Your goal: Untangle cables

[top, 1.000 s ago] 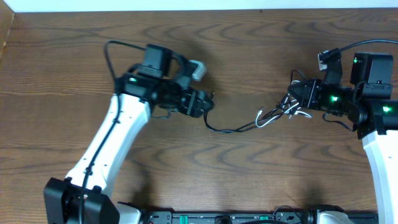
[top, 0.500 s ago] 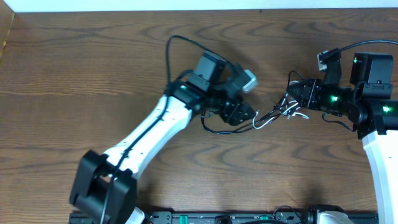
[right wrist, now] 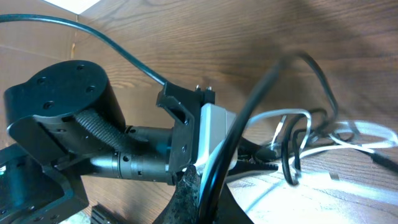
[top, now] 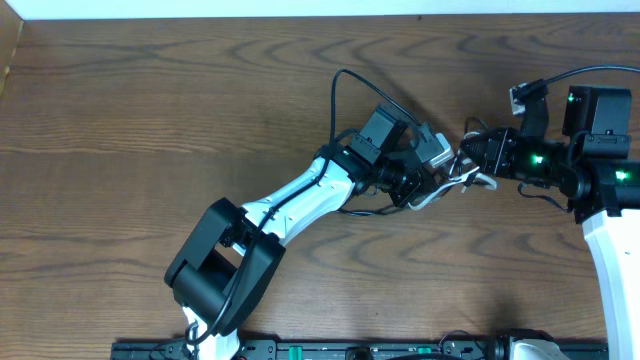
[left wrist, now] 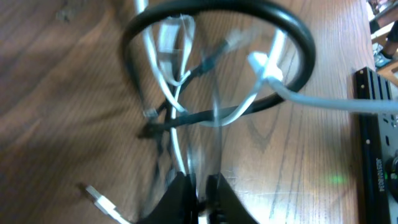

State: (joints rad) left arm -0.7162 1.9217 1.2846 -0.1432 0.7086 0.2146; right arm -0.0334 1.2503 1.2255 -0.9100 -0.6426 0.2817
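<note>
The cables lie tangled between the two grippers, right of the table's middle. The black cable (left wrist: 300, 38) arches in a wide loop over the white cable (left wrist: 273, 84), and a white plug end (left wrist: 98, 197) rests on the wood. My left gripper (top: 432, 188) reaches into the tangle from the left. In the blurred left wrist view it (left wrist: 200, 194) is shut, with a white strand running in between the fingers. My right gripper (top: 468, 158) holds the tangle's right end. Its jaws (right wrist: 214, 200) are shut on the black cable (right wrist: 264, 96).
The left arm (top: 300, 195) stretches diagonally across the table's middle, and its own thick wire (top: 336, 95) arches above it. The right arm (top: 600, 150) stands at the right edge. A black base rail (top: 350, 350) runs along the front edge.
The left arm has swung right across the table to the tangle, and its jaws have closed there. The right gripper has stayed where it was, still shut.
</note>
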